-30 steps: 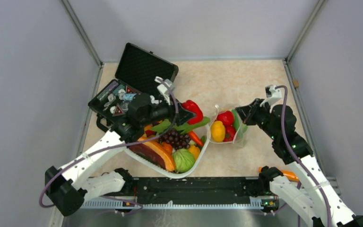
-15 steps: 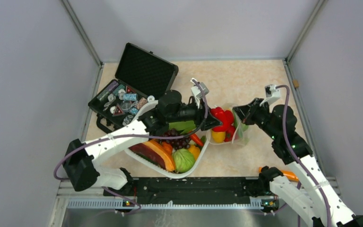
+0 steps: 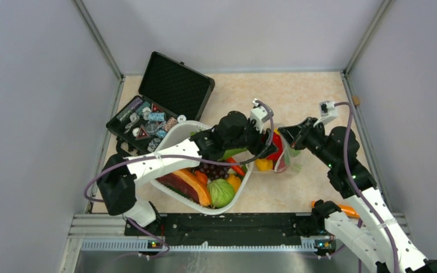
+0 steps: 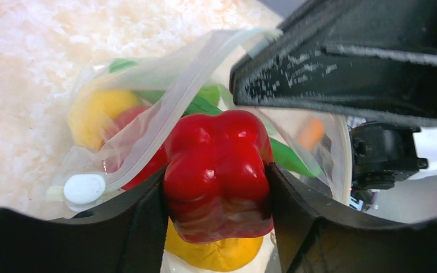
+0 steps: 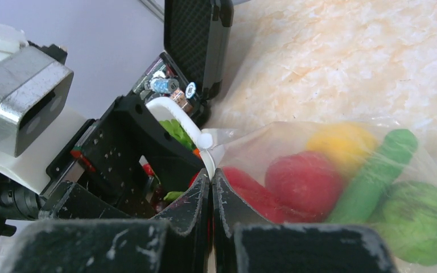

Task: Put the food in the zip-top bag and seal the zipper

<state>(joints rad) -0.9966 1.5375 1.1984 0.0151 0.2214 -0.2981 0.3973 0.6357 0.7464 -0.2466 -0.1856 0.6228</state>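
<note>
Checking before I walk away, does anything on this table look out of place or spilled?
An orange toy piece lies alone at the near edge beside the right arm's base, apart from the white basket and the zip-top bag. Nothing else looks spilled or damaged.

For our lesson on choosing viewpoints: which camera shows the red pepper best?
The left wrist view: the red pepper fills it, clamped in the left gripper at the zip-top bag. The top view shows only a red sliver behind that gripper; in the right wrist view I cannot single it out.
</note>
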